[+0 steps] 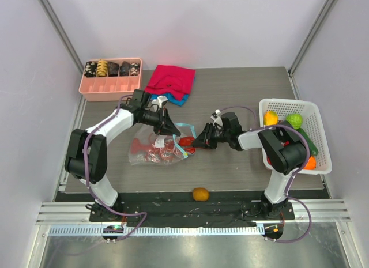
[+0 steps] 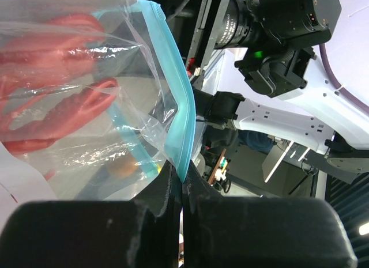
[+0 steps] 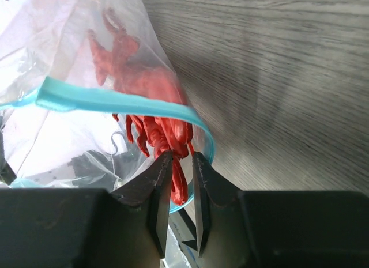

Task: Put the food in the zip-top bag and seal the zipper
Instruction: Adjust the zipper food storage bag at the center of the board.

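The clear zip-top bag [image 1: 149, 154] lies left of the table's centre, its mouth facing right. My left gripper [image 1: 172, 129] is shut on the teal zipper [image 2: 176, 95] strip, lifting the upper lip of the mouth. The red lobster [image 3: 147, 83] lies mostly inside the bag, a claw sticking out through the mouth. My right gripper [image 3: 183, 158] is at the mouth with its fingertips open around that claw. The zipper [image 3: 115, 102] arches over the lobster. An orange fruit [image 1: 200, 193] rests at the near table edge.
A white mesh basket [image 1: 320, 114] at the right holds yellow [image 1: 270, 117], green [image 1: 294, 120] and orange [image 1: 310, 162] fruits. A pink tray [image 1: 109, 90] of dark patterned pieces sits at the back left. Red and blue cloths [image 1: 170, 80] lie behind the bag.
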